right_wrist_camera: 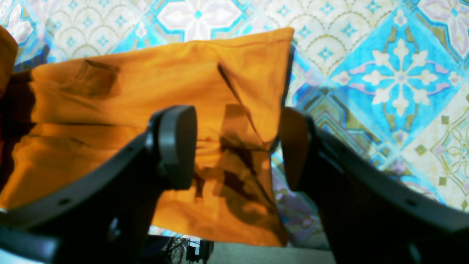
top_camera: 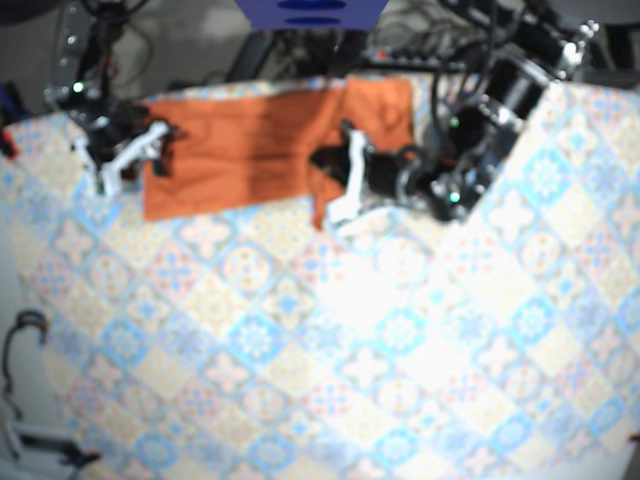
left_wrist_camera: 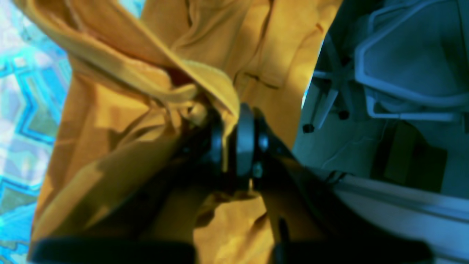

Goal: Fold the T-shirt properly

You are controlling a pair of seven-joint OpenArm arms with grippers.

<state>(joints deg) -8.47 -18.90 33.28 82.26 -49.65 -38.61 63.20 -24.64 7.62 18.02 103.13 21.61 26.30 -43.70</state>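
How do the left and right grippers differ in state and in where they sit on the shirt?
The left gripper is shut on a bunched fold of the shirt; the right gripper is open, holding nothing. In the base view the left gripper is by the shirt's rumpled right part, the right gripper by its flatter left end. Both are at the same orange shirt.

The left gripper (left_wrist_camera: 229,146) is clamped on a bunched fold of the orange T-shirt (top_camera: 240,150), with cloth pinched between its pressed pads. In the base view, the left arm (top_camera: 485,115) reaches in from the T-shirt's right end, with the wrist low over the cloth. The right gripper (right_wrist_camera: 238,146) sits at the T-shirt's opposite end, jaws spread wide and holding nothing, the gap between them over the cloth's edge.
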